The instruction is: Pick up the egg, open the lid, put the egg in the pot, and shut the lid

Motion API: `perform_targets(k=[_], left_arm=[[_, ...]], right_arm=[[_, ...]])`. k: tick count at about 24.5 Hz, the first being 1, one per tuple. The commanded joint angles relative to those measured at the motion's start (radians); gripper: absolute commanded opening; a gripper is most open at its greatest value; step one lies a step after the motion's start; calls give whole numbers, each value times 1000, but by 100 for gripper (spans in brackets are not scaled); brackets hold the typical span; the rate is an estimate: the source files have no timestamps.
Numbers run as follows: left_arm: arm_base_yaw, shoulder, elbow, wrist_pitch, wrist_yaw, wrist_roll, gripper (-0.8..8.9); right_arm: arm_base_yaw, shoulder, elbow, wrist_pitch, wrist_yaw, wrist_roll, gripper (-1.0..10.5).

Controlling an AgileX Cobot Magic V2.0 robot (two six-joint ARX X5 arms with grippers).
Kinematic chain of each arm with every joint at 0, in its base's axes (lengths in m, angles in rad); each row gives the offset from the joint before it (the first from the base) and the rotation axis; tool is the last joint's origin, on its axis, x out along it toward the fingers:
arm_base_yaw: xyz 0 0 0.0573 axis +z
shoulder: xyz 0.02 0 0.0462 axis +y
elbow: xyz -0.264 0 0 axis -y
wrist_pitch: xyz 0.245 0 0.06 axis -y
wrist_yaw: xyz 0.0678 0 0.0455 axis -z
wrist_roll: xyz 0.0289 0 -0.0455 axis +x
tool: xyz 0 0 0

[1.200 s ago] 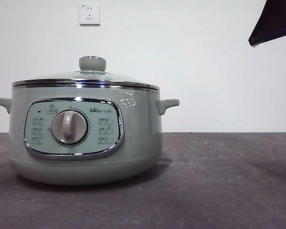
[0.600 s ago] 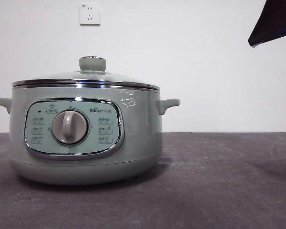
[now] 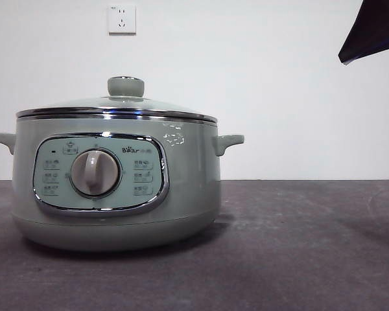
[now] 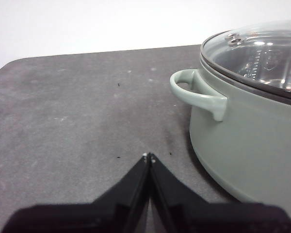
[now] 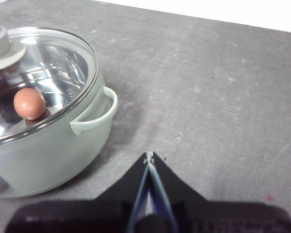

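Plain white wall with a socket up top, and a dark grey table running across the whole scene. Going left to right: the left gripper sits low over bare table just beside the pot's side handle, jaws pinched together with nothing between them. Then the pot itself, big sage-green thing with the dial facing the front camera, and the lid sitting flat on its rim, knob up. The fun part is the egg: in the right wrist view you can see it through the glass, resting down inside the pot under the closed lid, so it's in there and covered. Further right, the right gripper hangs over open table near the pot's other handle, jaws also pressed together and empty. In the front view the only arm showing is a dark tip at the top right corner, well clear of everything; can't say from that view whose it is. So my read: all four steps look done, egg in, lid on, and both arms are basically parked. If anything's left, it's just pulling the arms fully away without bumping a handle, and maybe checking the lid sits square on the rim, which it looks like it does from the front.
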Motion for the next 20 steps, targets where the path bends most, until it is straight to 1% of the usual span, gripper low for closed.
perform_targets(k=[1, 2, 3, 4, 5, 6, 8, 9, 11, 13, 17, 20], left_arm=[[4, -3, -14, 2, 2, 8, -3], [4, -3, -14, 2, 1, 8, -3], [4, -3, -14, 2, 2, 8, -3], [4, -3, -14, 3, 2, 8, -3], [4, -3, -14, 2, 1, 8, -3], [4, -3, -14, 3, 0, 8, -3], [4, -3, -14, 3, 1, 8, -3], [4, -3, -14, 3, 0, 8, -3], [4, -3, -14, 3, 1, 8, -3], [4, -3, -14, 3, 0, 8, -3], [4, -3, -14, 3, 0, 8, -3], [4, -3, -14, 3, 0, 8, -3]], right_arm=[[0, -1, -8, -8, 6, -19, 2], [0, -3, -14, -10, -5, -67, 1], [-16, -29, -24, -13, 2, -87, 2], [-55, -62, -40, -10, -6, -110, 1], [-104, -95, -66, 7, -52, -113, 1], [-169, -143, -106, 41, -133, -111, 2], [-330, -291, -217, 108, -320, -107, 1], [-387, -357, -265, 139, -348, -107, 1], [-475, -481, -362, 194, -343, -108, 2], [-526, -575, -443, 208, -344, -106, 2], [-537, -647, -539, 208, -344, -106, 1], [-537, -677, -583, 206, -344, -74, 1]])
